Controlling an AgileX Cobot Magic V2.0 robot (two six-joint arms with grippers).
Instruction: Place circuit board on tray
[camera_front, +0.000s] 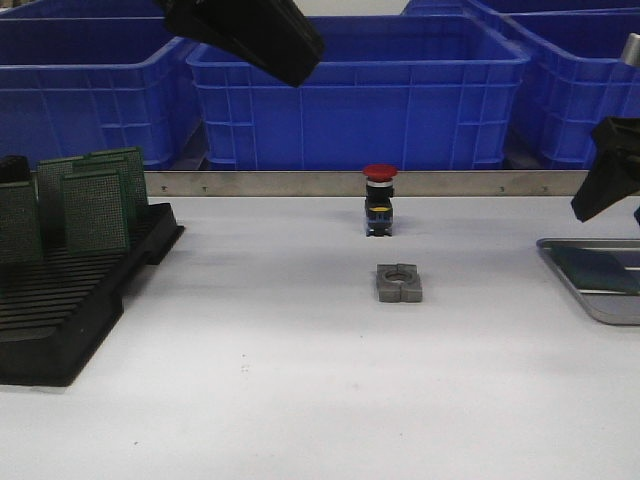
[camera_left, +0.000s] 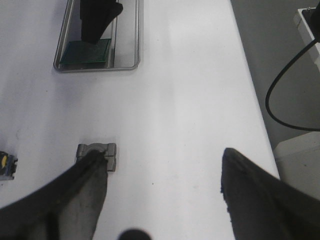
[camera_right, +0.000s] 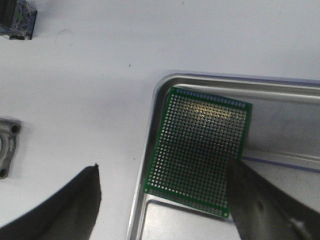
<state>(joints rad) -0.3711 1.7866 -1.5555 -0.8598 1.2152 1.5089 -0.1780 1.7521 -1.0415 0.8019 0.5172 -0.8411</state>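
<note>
A green perforated circuit board lies flat in the corner of the silver-grey tray, free of both fingers. My right gripper hangs open just above it, one finger over the table and the other over the tray. In the front view the tray is at the right edge with the board in it and the right gripper above. My left gripper is open and empty, raised high over the table's middle. The left wrist view shows the tray and board too.
A black slotted rack at the left holds several upright green boards. A red-capped push button and a grey metal block stand mid-table. Big blue bins line the back behind a metal rail.
</note>
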